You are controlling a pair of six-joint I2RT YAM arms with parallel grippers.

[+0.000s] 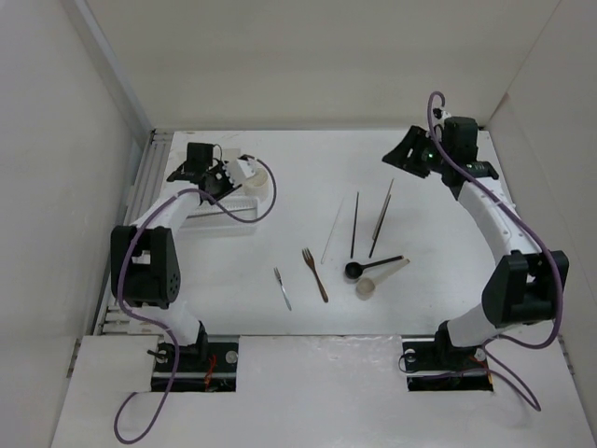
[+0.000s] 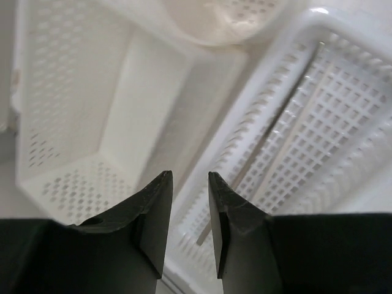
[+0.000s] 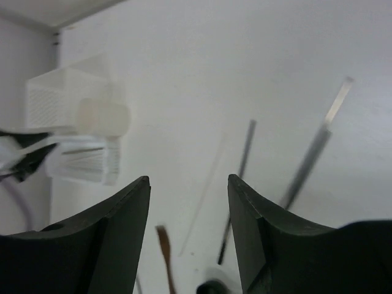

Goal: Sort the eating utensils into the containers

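Left gripper (image 2: 190, 184) hangs over the slotted tray (image 2: 349, 159), jaws parted, empty. Right gripper (image 3: 188, 184) is likewise released. The tray holds 2 chopsticks (image 2: 269, 138). Unsorted on the table (image 1: 448, 308): 4 chopsticks (image 1: 354, 224), brown fork (image 1: 315, 274), black spoon (image 1: 369, 268), beige spoon (image 1: 375, 283), grey fork (image 1: 282, 288). Judged: early stage.

The tabletop (image 1: 233, 280) is plain white. At centre frame lie a brown fork (image 1: 314, 274), a smaller grey fork (image 1: 282, 288), a black spoon (image 1: 373, 265), a beige spoon (image 1: 378, 278), two dark chopsticks (image 1: 354, 224), a silvery metallic chopstick (image 1: 381, 218) and a pale, almost white chopstick (image 1: 332, 234).

In the left wrist view, the rectangular box (image 2: 79, 92) is white with rows of fine perforated dots. The oblong tray (image 2: 331, 116) is white with an open square lattice, and the round cup (image 2: 214, 18) is cream.

The left pincer (image 2: 190, 220) and right pincer (image 3: 188, 226) are matte black. The left arm (image 1: 160, 213) and right arm (image 1: 490, 219) are white with black joints, and a purple cable (image 1: 430, 112) runs along them.
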